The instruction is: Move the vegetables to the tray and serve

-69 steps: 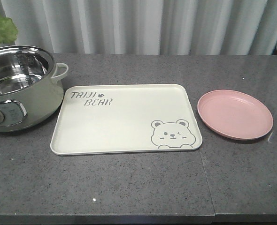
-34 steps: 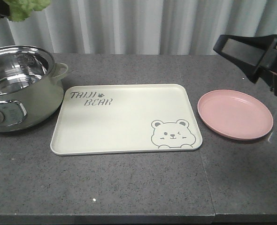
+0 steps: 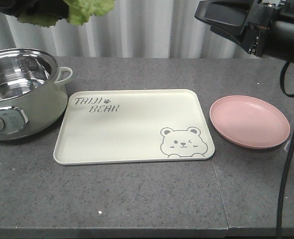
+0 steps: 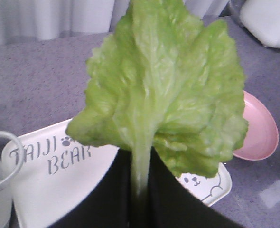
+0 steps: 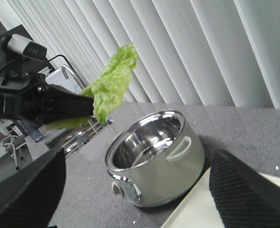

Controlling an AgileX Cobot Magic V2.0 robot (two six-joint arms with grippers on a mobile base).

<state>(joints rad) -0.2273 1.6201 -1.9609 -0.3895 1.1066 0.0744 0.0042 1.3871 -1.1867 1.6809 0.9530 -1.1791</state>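
Note:
A light green ruffled leaf, the vegetables point(image 3: 87, 9), hangs high above the back left of the counter, between the pot and the tray. My left gripper point(image 4: 140, 190) is shut on the leaf's pale rib, and the leaf point(image 4: 163, 85) fills most of the left wrist view. From the right wrist the held leaf point(image 5: 114, 80) shows above the pot. The cream tray point(image 3: 132, 134) with bear face and "TAIJI BEAR" lettering lies bare at the counter's centre. My right gripper point(image 5: 137, 161) is open and holds nothing, raised at the upper right point(image 3: 221, 17).
A steel-lined green electric pot point(image 3: 17, 89) stands left of the tray, nothing inside it. A round pink plate point(image 3: 249, 121) sits to the right of the tray. A black cable point(image 3: 286, 169) hangs down at the right edge. Grey curtain behind the counter.
The left gripper has carried the leaf rightward along the top of the view, from above the pot toward the tray. The right arm has risen and moved left into the upper right corner.

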